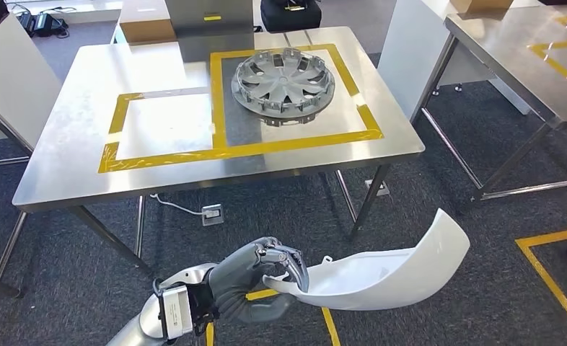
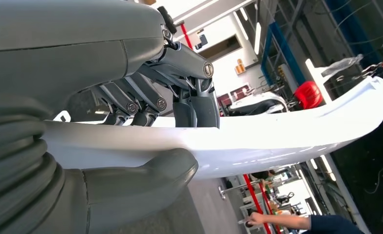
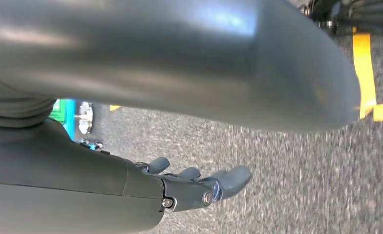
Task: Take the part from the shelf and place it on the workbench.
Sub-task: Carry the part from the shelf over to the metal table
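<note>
My left hand (image 1: pixel 260 280) grips one end of a long curved white plastic part (image 1: pixel 392 270), held high over the carpet in front of the steel workbench (image 1: pixel 71 155). In the left wrist view the fingers (image 2: pixel 194 105) lie over the part (image 2: pixel 287 136) and the thumb (image 2: pixel 145 178) presses from the other side. The part's far end curves up to the right. My right hand (image 3: pixel 189 187) hangs over the carpet with its fingers slightly apart and nothing in them.
On the workbench, yellow tape outlines a small rectangle (image 1: pixel 122 115) and a larger one holding a silver wheel cover (image 1: pixel 284 81). A second steel table (image 1: pixel 526 50) stands at the right. A cardboard box (image 1: pixel 147 25) sits behind. Yellow floor tape (image 1: pixel 547 277) runs at the right. A person's arm (image 2: pixel 296 223) appears in the left wrist view.
</note>
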Robot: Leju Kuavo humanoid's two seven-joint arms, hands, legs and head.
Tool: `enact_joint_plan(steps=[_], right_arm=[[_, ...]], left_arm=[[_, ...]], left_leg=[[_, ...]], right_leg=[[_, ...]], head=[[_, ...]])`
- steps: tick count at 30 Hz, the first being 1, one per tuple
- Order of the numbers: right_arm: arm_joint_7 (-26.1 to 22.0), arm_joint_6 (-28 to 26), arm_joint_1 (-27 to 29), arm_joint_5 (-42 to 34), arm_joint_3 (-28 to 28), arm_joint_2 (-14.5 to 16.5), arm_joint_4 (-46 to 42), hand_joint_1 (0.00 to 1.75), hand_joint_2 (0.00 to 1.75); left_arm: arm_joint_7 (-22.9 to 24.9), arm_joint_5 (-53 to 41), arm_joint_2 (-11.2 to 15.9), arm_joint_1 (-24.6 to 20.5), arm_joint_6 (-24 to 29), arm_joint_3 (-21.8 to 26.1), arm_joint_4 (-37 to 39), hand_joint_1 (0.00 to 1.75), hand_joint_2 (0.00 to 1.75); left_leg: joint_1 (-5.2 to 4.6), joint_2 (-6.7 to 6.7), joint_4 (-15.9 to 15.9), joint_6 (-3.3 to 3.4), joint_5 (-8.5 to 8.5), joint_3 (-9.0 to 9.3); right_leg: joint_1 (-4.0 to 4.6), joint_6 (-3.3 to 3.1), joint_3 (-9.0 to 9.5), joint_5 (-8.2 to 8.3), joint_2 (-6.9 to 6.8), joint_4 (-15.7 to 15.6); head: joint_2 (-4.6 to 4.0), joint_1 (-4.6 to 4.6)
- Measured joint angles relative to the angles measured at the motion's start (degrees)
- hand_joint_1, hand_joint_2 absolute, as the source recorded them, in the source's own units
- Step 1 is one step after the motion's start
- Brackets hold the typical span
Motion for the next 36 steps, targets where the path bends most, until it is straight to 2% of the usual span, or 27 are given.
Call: enact_joint_plan(steps=[2, 5, 6, 7, 8, 10, 11, 12, 14, 16, 18, 20, 21, 22, 23, 24, 25, 27, 28, 30, 31, 32, 33, 35, 36], right_arm=[[0.4, 0.4, -0.3, 0.5, 0.0, 0.0, 0.0, 0.0, 0.0], [1.3, 0.8, -0.4, 1.6, 0.1, 0.0, 0.0, 0.0, 0.0], [1.6, 0.8, -0.3, 1.9, 0.2, 0.0, 0.0, 0.0, 0.0], [1.8, 0.9, -0.2, 2.2, 0.3, 0.0, 0.0, 0.0, 0.0], [1.8, 0.9, -0.2, 2.3, 0.4, 0.0, 0.0, 0.0, 0.0], [1.8, 0.8, -0.2, 2.5, 0.5, 0.0, 0.0, 0.0, 0.0], [1.7, 0.7, -0.2, 2.5, 0.5, 0.0, 0.0, 0.0, 0.0], [1.5, 0.6, -0.2, 2.5, 0.5, 0.0, 0.0, 0.0, 0.0], [1.2, 0.5, -0.5, 2.2, 0.5, 0.0, 0.0, 0.0, 0.0], [0.9, 0.4, -0.6, 2.1, 0.5, 0.0, 0.0, 0.0, 0.0], [0.8, 0.4, -0.5, 2.0, 0.5, 0.0, 0.0, 0.0, 0.0], [0.8, 0.4, -0.4, 2.0, 0.5, 0.0, 0.0, 0.0, 0.0], [0.8, 0.4, -0.3, 2.1, 0.5, 0.0, 0.0, 0.0, 0.0], [0.8, 0.4, -0.2, 2.1, 0.5, 0.0, 0.0, 0.0, 0.0], [0.8, 0.4, 0.0, 2.1, 0.5, 0.0, 0.0, 0.0, 0.0], [0.8, 0.4, 0.0, 2.2, 0.5, 0.0, 0.0, 0.0, 0.0], [0.8, 0.4, 0.0, 2.2, 0.5, 0.0, 0.0, 0.0, 0.0], [0.8, 0.4, 0.0, 2.2, 0.5, 0.0, 0.0, 0.0, 0.0], [0.8, 0.4, 0.0, 2.2, 0.5, 0.0, 0.0, 0.0, 0.0], [0.8, 0.3, 0.0, 2.1, 0.5, -0.1, 0.0, 0.0, 0.0], [0.7, 0.4, -0.1, 2.1, 0.5, -0.1, 0.0, 0.0, 0.0], [0.7, 0.4, -0.2, 2.1, 0.5, -0.1, 0.0, 0.0, 0.0], [0.7, 0.4, -0.3, 2.1, 0.5, -0.1, 0.0, 0.0, 0.0], [0.7, 0.4, -0.3, 2.1, 0.5, -0.1, 0.0, 0.0, 0.0], [0.7, 0.4, -0.2, 2.2, 0.5, -0.1, 0.0, 0.0, 0.0]], left_arm=[[-0.1, 0.2, -0.1, -0.1, 0.0, 0.0, -0.1, 1.75, 1.75], [-0.1, 0.4, 0.0, 0.2, 0.2, 0.0, -0.1, 1.75, 1.75], [-0.1, 0.4, 0.1, 0.3, 0.3, 0.0, -0.1, 1.75, 1.75], [-0.1, 0.4, 0.1, 0.4, 0.4, 0.0, -0.2, 1.75, 1.75], [0.0, 0.4, 0.2, 0.4, 0.6, 0.0, -0.3, 1.75, 1.75], [0.3, 0.4, 0.2, 0.5, 0.9, 0.0, -0.5, 1.75, 1.75], [0.5, 0.4, 0.2, 0.6, 1.1, 0.0, -0.7, 1.75, 1.75], [0.6, 0.4, 0.3, 0.7, 1.3, 0.0, -0.8, 1.75, 1.75], [0.6, 0.4, 0.4, 1.0, 1.5, -0.1, -1.0, 1.75, 1.75], [0.5, 0.4, 0.6, 1.0, 1.7, -0.1, -1.2, 1.75, 1.75], [0.3, 0.5, 0.7, 1.1, 1.9, -0.1, -1.3, 1.75, 1.75], [0.1, 0.5, 0.9, 1.4, 2.0, -0.1, -1.3, 1.75, 1.75], [-0.1, 0.5, 1.1, 1.7, 2.1, -0.1, -1.2, 1.75, 1.75], [-0.2, 0.5, 1.2, 1.9, 2.2, -0.1, -1.2, 1.75, 1.75], [-0.4, 0.5, 1.3, 2.2, 2.2, -0.1, -1.2, 1.75, 1.75], [-0.6, 0.5, 1.4, 2.3, 2.2, -0.1, -1.3, 1.75, 1.75], [-0.8, 0.5, 1.5, 2.4, 2.3, 0.0, -1.3, 1.75, 1.75], [-1.0, 0.5, 1.7, 2.7, 2.3, 0.0, -1.2, 1.75, 1.75], [-1.1, 0.5, 1.7, 2.9, 2.3, 0.0, -1.3, 1.75, 1.75], [-1.2, 0.4, 1.8, 3.0, 2.3, 0.0, -1.4, 1.75, 1.75], [-1.2, 0.4, 1.7, 3.0, 2.3, 0.0, -1.4, 1.75, 1.75], [-1.2, 0.4, 1.7, 3.0, 2.3, 0.0, -1.5, 1.75, 1.75], [-1.2, 0.4, 1.7, 3.0, 2.3, 0.0, -1.5, 1.75, 1.75], [-1.2, 0.4, 1.7, 3.1, 2.3, 0.0, -1.6, 1.75, 1.75], [-1.2, 0.4, 1.7, 3.1, 2.3, 0.0, -1.6, 1.75, 1.75]], left_leg=[[0.1, -0.08, -0.2, 0.6, -0.52, 1.28], [0.06, -0.75, -0.2, 0.97, -1.83, 2.42], [0.05, -1.15, -0.2, 0.94, -2.31, 2.9], [0.05, -1.63, -0.2, 0.86, -2.86, 3.53], [0.05, -2.12, -0.2, 0.77, -3.44, 4.31], [0.02, -2.76, -0.2, 0.58, -4.71, 5.68], [-0.06, -3.05, -0.2, 0.39, -5.25, 6.19], [-0.13, -3.26, -0.4, 0.12, -5.69, 6.56], [-0.27, -3.6, -0.2, -0.64, -5.75, 7.16], [-0.37, -2.77, 1.9, -1.25, -5.31, 6.64], [-0.29, -1.27, 7.3, -1.77, -6.05, 3.42], [-0.03, -0.49, 13.1, -2.22, -8.76, -1.28], [0.09, -0.4, 14.5, -2.34, -9.9, -3.05], [0.16, -0.37, 14.3, -2.41, -10.05, -4.01], [0.2, -0.34, 12.6, -2.38, -8.87, -4.18], [0.22, -0.27, 9.6, -2.28, -6.34, -3.66], [0.2, -0.1, 5.9, -2.12, -3.12, -3.06], [0.07, 0.2, 1.2, -1.57, 0.64, -2.15], [0.01, 0.23, 0.3, -1.22, 1.14, -2.01], [0.04, -0.02, 0.1, -0.47, 0.89, -1.15], [0.09, -0.12, -0.1, -0.09, 0.6, -0.6], [0.15, -0.15, -0.2, 0.24, 0.27, -0.01], [0.18, -0.17, -0.3, 0.5, -0.12, 0.5], [0.12, -0.24, -0.3, 0.81, -1.07, 1.34], [0.08, -0.31, -0.3, 0.84, -1.58, 1.85]], right_leg=[[-0.14, 0.49, -2.16, -0.73, -0.11, 4.0], [-0.24, 1.16, -9.18, -4.67, -0.22, 12.8], [-0.28, 1.24, -10.9, -5.53, -0.23, 13.8], [-0.31, 1.26, -11.82, -5.27, -0.22, 13.2], [-0.34, 1.19, -11.89, -3.57, -0.12, 10.9], [-0.23, 0.67, -10.9, 2.66, 0.14, 3.9], [-0.07, 0.32, -10.45, 5.07, 0.2, 1.3], [0.12, -0.09, -10.13, 6.61, 0.17, -0.2], [0.18, -0.79, -9.4, 6.7, 0.07, -0.9], [-0.11, -1.46, -7.9, 6.32, 0.08, -1.5], [-0.26, -2.01, -6.32, 5.48, 0.02, -2.0], [-0.28, -2.22, -5.14, 4.39, -0.03, -2.0], [-0.29, -2.22, -4.51, 3.81, -0.05, -2.0], [-0.3, -2.18, -3.8, 3.2, -0.06, -2.0], [-0.32, -2.12, -3.02, 2.58, -0.05, -2.0], [-0.33, -2.01, -2.22, 1.95, -0.06, -2.0], [-0.27, -1.81, -1.56, 1.29, -0.06, -1.9], [-0.12, -1.17, -0.79, 0.09, 0.0, -1.9], [-0.03, -0.76, -0.55, -0.23, -0.02, -1.7], [-0.06, -0.09, -0.22, -0.32, -0.12, -1.0], [-0.12, 0.17, -0.56, -0.14, -0.18, 0.3], [-0.19, 0.38, -1.72, -0.22, -0.21, 2.3], [-0.23, 0.61, -3.67, -0.77, -0.25, 5.4], [-0.26, 1.0, -8.64, -3.32, -0.27, 11.9], [-0.26, 1.11, -10.69, -4.46, -0.27, 13.8]], head=[[0.01, 0.12], [0.01, 0.24], [0.01, 0.25], [0.01, 0.25], [0.0, 0.26], [0.0, 0.3], [0.0, 0.4], [0.01, 0.51], [0.0, 0.68], [0.0, 0.53], [0.0, 0.22], [0.0, 0.04], [0.0, 0.03], [0.0, 0.04], [0.0, 0.03], [0.0, 0.03], [0.0, 0.01], [0.0, -0.04], [0.0, -0.03], [0.01, 0.04], [0.01, 0.07], [0.01, 0.1], [0.0, 0.14], [0.0, 0.21], [0.0, 0.22]])
